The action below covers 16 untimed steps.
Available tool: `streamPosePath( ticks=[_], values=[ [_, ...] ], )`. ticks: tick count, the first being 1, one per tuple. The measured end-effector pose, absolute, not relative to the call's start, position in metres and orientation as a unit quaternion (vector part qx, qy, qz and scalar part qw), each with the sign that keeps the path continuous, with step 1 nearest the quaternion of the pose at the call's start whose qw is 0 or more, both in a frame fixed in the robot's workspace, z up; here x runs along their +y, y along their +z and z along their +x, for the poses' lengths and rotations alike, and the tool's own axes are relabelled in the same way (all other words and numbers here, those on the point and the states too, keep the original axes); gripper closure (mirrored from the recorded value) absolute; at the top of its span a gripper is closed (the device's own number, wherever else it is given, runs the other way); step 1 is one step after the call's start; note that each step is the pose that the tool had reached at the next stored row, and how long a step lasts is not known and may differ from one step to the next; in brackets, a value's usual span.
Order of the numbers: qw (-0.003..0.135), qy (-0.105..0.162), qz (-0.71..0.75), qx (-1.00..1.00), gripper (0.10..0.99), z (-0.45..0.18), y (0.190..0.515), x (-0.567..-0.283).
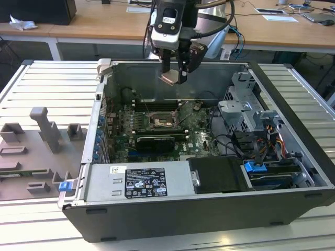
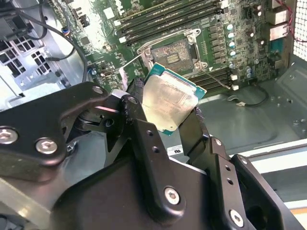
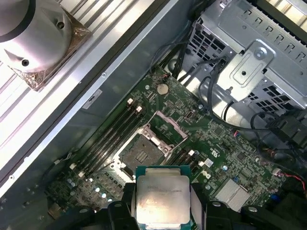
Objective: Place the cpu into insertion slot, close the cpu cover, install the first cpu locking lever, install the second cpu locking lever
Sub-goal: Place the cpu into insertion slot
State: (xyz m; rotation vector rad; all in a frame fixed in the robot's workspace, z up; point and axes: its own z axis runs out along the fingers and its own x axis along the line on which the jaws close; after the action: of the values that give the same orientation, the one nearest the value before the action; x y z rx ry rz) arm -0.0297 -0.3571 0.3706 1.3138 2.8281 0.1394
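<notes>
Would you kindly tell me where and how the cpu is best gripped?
Grip two opposite edges from the metal-face side: the cpu is a thin flat square with straight parallel sides. The gripper holds it so now, above the motherboard.

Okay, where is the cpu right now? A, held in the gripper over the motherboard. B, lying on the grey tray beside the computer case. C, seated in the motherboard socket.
A: the gripper is shut on the cpu, holding it clear of the motherboard, and the socket lies open with no chip in it.
</notes>
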Motion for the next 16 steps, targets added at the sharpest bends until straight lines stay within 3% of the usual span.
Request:
streamPosePath(
  ticks=[16],
  values=[
    [0.014, 0.044, 0.499, 0.866, 0.545, -0.0297, 0.3692, -0.3571]
  ],
)
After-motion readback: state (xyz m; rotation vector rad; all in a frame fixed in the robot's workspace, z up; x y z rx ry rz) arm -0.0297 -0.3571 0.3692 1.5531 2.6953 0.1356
